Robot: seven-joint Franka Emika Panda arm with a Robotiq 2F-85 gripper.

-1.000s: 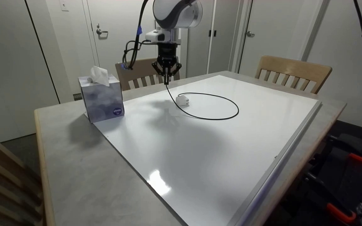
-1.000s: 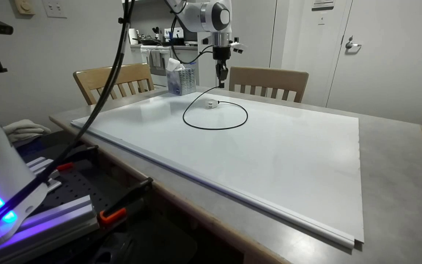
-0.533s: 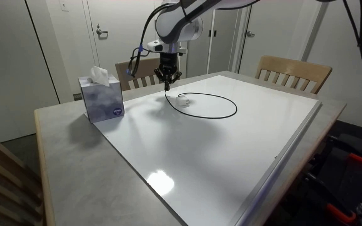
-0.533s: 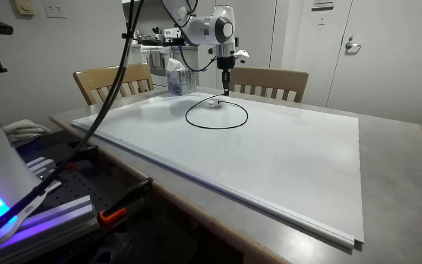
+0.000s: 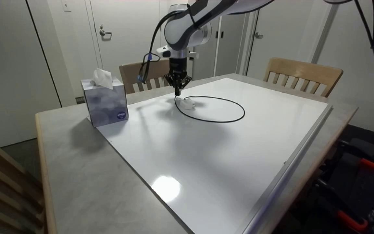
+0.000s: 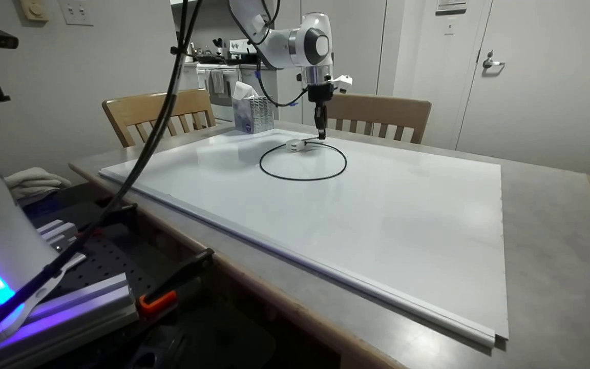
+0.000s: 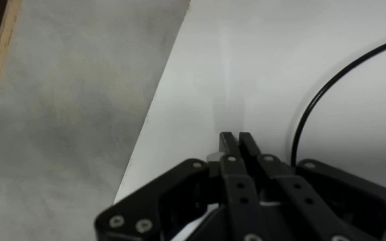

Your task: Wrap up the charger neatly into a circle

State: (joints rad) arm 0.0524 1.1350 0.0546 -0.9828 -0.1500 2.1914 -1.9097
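Note:
The charger's black cable (image 5: 215, 122) lies in one wide loop on the white board, and in both exterior views the loop comes back to its white plug block (image 6: 295, 145). My gripper (image 5: 178, 94) points down just behind the block, low over the board. Its jaws are nearly together, pinching the cable's free end, from which the cable drops to the board. In the wrist view the gripper (image 7: 235, 134) shows only a thin slit between its fingertips; the end inside is mostly hidden. To their right curves the cable (image 7: 317, 97); the plug block cannot be made out there.
A tissue box (image 5: 105, 100) stands at a corner of the white board (image 5: 187, 156). A raised rail (image 6: 295, 253) runs along one board edge. Wooden chairs (image 6: 377, 110) surround the table. Black arm cables (image 6: 162, 107) hang beside the robot.
My gripper has come down and shifted slightly toward the plug block, bringing the cable's end along. The loop has drawn in a little at its far side; the block stays put.

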